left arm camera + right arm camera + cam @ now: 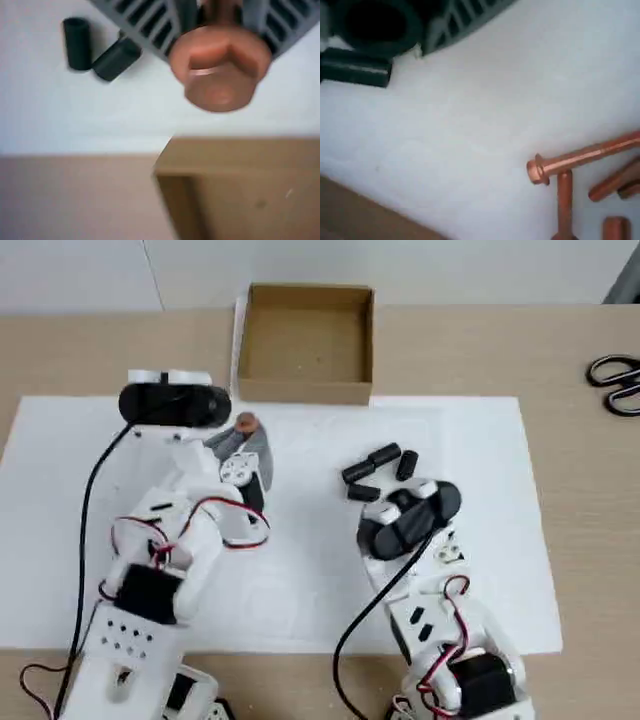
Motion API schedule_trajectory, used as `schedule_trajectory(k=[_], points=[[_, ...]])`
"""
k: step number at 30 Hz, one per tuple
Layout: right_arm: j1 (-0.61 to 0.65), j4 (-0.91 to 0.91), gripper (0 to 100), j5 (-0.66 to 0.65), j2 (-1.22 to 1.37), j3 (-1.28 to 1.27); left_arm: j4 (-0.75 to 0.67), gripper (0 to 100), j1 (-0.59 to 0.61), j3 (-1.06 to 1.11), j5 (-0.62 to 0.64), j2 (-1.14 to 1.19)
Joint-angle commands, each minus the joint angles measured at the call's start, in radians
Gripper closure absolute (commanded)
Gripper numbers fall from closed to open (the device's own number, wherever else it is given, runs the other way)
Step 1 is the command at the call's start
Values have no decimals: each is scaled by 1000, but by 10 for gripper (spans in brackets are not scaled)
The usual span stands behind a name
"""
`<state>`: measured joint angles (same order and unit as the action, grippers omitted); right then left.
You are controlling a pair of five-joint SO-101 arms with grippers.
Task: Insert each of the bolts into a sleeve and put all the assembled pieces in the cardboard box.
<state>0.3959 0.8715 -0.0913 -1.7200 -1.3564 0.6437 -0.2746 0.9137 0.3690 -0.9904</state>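
My left gripper (246, 436) is shut on a copper bolt (246, 422), just in front of the cardboard box (305, 340). In the left wrist view the bolt's hexagonal head (220, 70) sticks out between the grey fingers (145, 22), above the box's corner (240, 185). My right gripper (385, 502) sits at a cluster of black sleeves (372, 465), shut on one sleeve (370, 22) that shows end-on beside a grey finger (465, 17). Another sleeve (355, 67) lies next to it. Several loose copper bolts (585, 157) lie on the paper farther off.
A white paper sheet (300, 550) covers the table's middle, and both arms reach over it. Scissors (615, 380) lie at the far right edge. Two sleeves (76, 42) lie on the sheet, seen beyond the held bolt in the left wrist view.
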Motion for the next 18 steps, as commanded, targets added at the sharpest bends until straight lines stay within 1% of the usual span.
schedule_trajectory(k=[1, 4, 11, 18], points=[[5, -99, 992, 84, 7, -52, -115, 994, -44, 21, 9, -58], [12, -150, 992, 100, 2, -120, -120, 994, -78, 21, 9, -69], [153, -223, 992, 98, 2, -193, -118, 994, -161, 22, 11, -66], [166, -223, 992, 98, 1, -193, -114, 994, -226, 41, 11, -63]])
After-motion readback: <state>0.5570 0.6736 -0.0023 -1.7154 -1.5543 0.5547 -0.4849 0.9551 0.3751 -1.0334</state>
